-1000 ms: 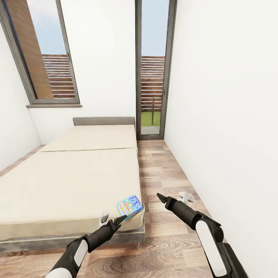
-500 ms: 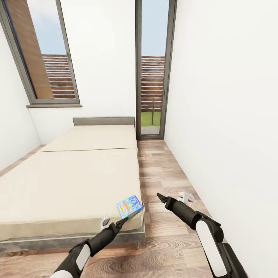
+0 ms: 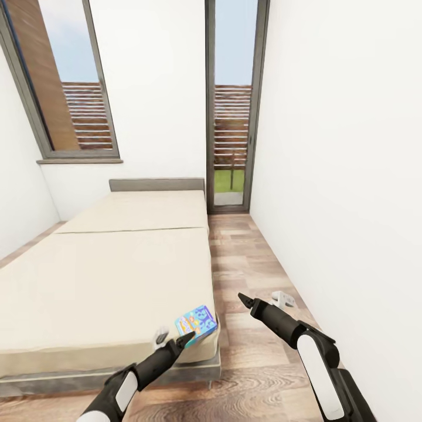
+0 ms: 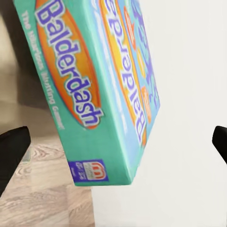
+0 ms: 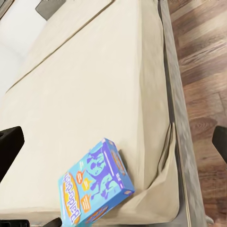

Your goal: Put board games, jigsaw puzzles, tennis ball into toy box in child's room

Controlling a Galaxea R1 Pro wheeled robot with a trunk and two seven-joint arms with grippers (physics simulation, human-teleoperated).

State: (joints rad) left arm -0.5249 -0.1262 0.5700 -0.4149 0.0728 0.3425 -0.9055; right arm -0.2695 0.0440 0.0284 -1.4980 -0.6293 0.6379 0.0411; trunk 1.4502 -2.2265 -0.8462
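Inspection of the bed [image 3: 105, 281]: a cream mattress in two sections divided by one seam, standing on a grey base over the wood plank floor [image 3: 252, 275].

One board game [image 3: 196, 323], a teal and blue box printed "Balderdash", is lying on the bed at its near corner, the corner closest to the robot on the floor side. The box is resting flat on the mattress, with one end reaching that corner edge. In the right wrist view the same box [image 5: 97, 189] is sitting just inside the mattress corner, where the cover is folding down over the base.

The left gripper [image 3: 186, 338] is reaching toward the bed's near corner, its tip just beside the box; whether it is touching cannot be told. In the left wrist view its dark fingertips [image 4: 13, 151] are standing wide apart, with the box [image 4: 101, 90] between them and clasped by neither.

The right gripper [image 3: 243, 299] is hovering over the floor beside the bed, apart from the mattress. Its fingertips [image 5: 10, 149] are spread apart, holding nothing.
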